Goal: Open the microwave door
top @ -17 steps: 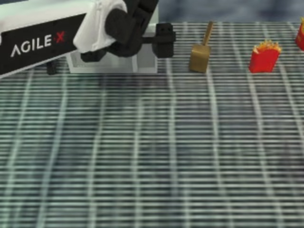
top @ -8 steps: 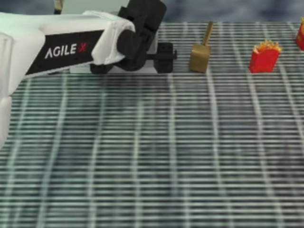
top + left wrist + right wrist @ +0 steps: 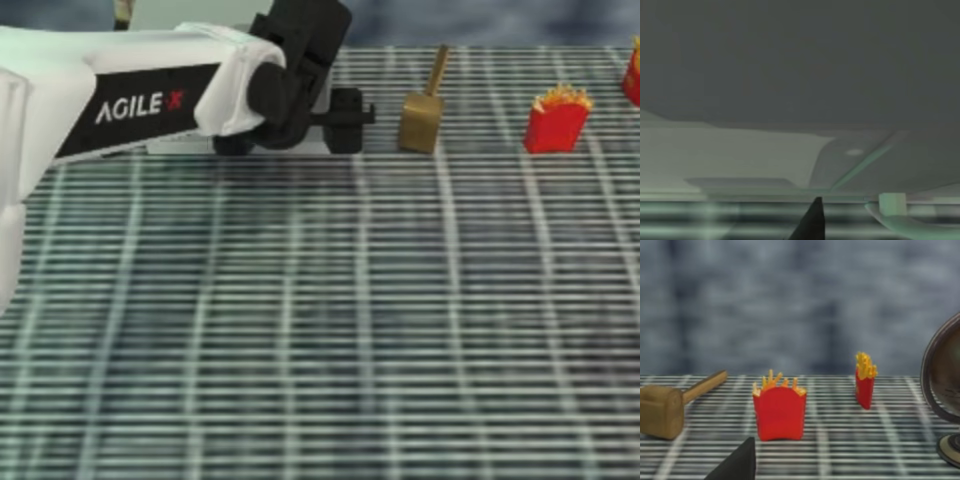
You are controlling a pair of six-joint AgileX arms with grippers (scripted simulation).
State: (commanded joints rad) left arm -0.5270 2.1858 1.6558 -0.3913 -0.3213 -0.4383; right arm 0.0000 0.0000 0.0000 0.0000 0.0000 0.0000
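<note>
The microwave (image 3: pixel 190 12) is seen at the far left edge of the table (image 3: pixel 320 330) in the top view, mostly covered by the left arm, which is stretched across it from the left. The left gripper (image 3: pixel 345 108) is found at the microwave's front right corner, its dark fingers pointed toward the microwave's front; whether they are apart or together cannot be told from these views. In the left wrist view the field is filled by pale grey panels that are probably the microwave door (image 3: pixel 740 155) seen from very close, with a curved pale bar (image 3: pixel 910 225) just below it; how far the door is swung out cannot be judged. Right of the mallet a red fries carton (image 3: pixel 557 120) is stood, and a second carton (image 3: pixel 632 70) is cut by the right edge. Only one dark fingertip (image 3: pixel 737 462) of the right gripper is shown in the right wrist view, facing both cartons, with a globe (image 3: pixel 945 390) beside them
</note>
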